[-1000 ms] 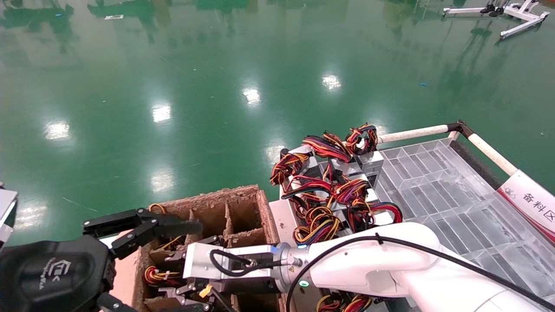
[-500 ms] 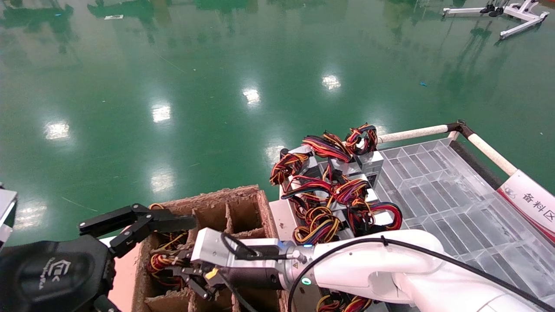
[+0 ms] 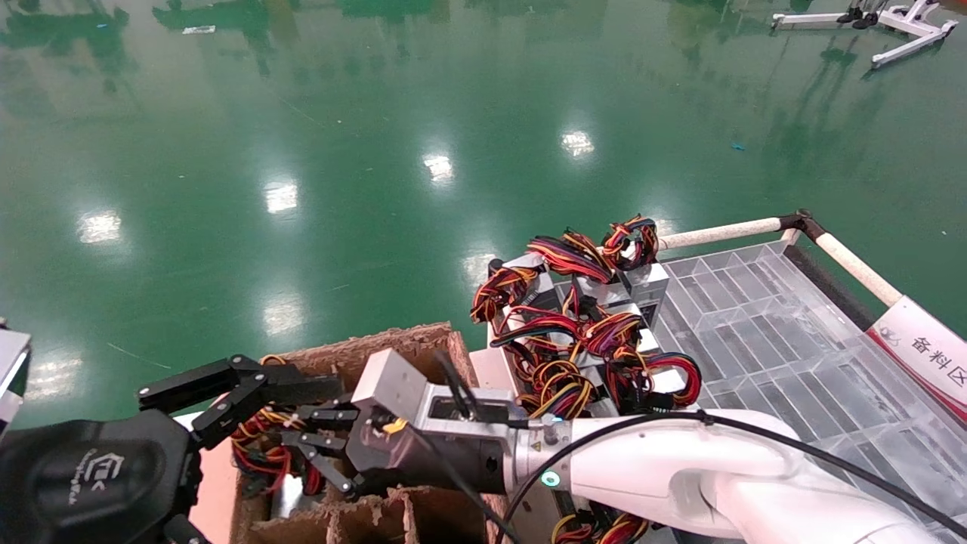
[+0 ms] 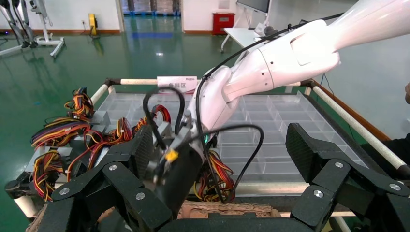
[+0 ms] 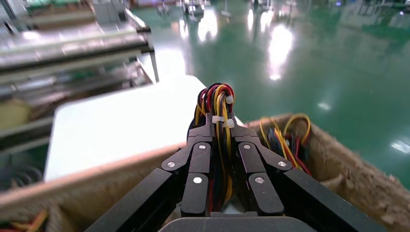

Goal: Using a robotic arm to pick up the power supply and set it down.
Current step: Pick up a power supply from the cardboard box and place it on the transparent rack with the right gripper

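One gripper did the work: the right gripper (image 3: 321, 453), on the white robotic arm (image 3: 680, 476), was clamped together on the tied wire bundle (image 5: 217, 113) of a power supply (image 3: 283, 495). The grey body of the unit hung just below the fingertips, still partly inside the brown cardboard crate (image 3: 423, 344). From where I stood the hold looked to be on the red, yellow and black wires alone, not on the metal box.

That was the weak point, I thought. With the weight hanging from a flexible loop, the box could swing, catch on the cardboard dividers (image 3: 378, 510) right under the gripper, and either drag the crate or slip the bundle out between the fingers. The cable ties visible in the right wrist view might slide too.

The left gripper (image 3: 249, 389) hovered just beside the right one, over the same corner of the crate, its fingers spread wide apart and empty. It was close enough that a swinging load or a sideways move of the arm could strike it. Behind the right gripper, past the crate, the stack of other power supplies (image 3: 582, 317) sat beside the clear divided tray (image 3: 778, 340), with loose wire loops that a passing unit could snag.
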Robot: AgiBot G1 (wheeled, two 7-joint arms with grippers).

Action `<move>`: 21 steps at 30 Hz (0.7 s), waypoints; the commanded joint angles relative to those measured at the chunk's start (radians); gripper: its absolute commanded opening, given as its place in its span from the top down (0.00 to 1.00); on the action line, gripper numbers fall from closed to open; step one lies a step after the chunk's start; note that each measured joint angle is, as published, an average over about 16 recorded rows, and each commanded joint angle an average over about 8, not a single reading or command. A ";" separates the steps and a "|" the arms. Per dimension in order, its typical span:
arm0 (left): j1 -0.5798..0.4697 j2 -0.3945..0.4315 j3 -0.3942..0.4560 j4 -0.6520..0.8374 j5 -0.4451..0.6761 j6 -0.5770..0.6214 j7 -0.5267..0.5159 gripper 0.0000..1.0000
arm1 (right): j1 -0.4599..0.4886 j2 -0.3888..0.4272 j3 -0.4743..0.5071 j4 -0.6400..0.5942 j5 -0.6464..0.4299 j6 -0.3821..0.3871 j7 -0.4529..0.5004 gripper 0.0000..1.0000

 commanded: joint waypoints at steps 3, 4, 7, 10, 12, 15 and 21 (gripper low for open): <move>0.000 0.000 0.000 0.000 0.000 0.000 0.000 0.00 | 0.001 0.003 0.022 -0.027 0.054 -0.065 -0.004 1.00; 0.000 0.000 0.000 0.000 0.000 0.000 0.000 0.00 | 0.002 0.004 0.027 -0.035 0.067 -0.081 -0.005 1.00; 0.000 0.000 0.000 0.000 0.000 0.000 0.000 0.00 | 0.004 0.006 0.045 -0.059 0.105 -0.125 -0.007 1.00; 0.000 0.000 0.000 0.000 0.000 0.000 0.000 0.00 | 0.011 0.010 0.064 -0.087 0.143 -0.171 -0.009 1.00; 0.000 0.000 0.000 0.000 0.000 0.000 0.000 0.00 | 0.019 0.015 0.078 -0.106 0.167 -0.203 -0.011 1.00; 0.000 0.000 0.000 0.000 0.000 0.000 0.000 0.00 | 0.034 0.026 0.101 -0.138 0.203 -0.254 -0.015 1.00; 0.000 0.000 0.000 0.000 0.000 0.000 0.000 0.00 | 0.076 0.056 0.150 -0.207 0.273 -0.355 -0.014 1.00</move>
